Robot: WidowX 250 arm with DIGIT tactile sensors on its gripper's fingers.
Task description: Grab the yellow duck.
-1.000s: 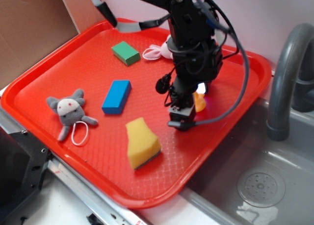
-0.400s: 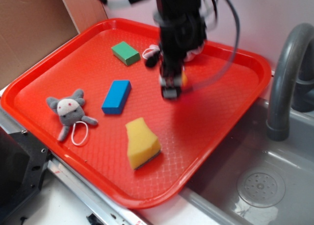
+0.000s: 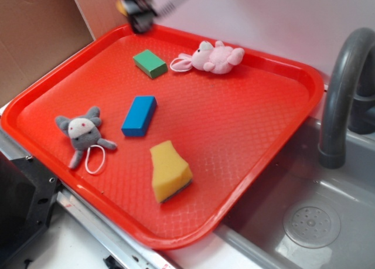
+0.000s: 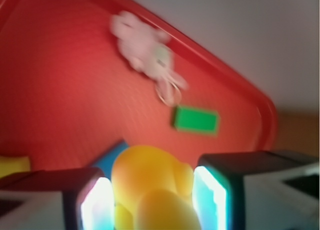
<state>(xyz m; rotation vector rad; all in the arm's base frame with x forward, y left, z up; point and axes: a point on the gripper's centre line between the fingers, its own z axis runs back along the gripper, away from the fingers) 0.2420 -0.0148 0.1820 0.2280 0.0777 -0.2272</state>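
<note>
Yellow duck (image 4: 150, 187) sits clamped between the hand's (image 4: 152, 200) fingers, lifted above the red tray's (image 3: 275, 64) far-left corner.

Two plush toys (image 3: 214, 57), two blocks (image 3: 139, 115).

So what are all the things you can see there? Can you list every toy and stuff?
yellow duck: one, yellow, held between the jaws, up off the tray
pink plush toy: one, pink, far side of tray
grey plush toy: one, grey, near-left of tray
green block: one, green, far side, left of pink toy
blue block: one, blue, middle of tray
sponge: one, yellow, near edge
tray: one, red
sink: one, grey, right of tray
tap: one, grey, over sink
gripper: one, black, above far-left corner of tray
</note>
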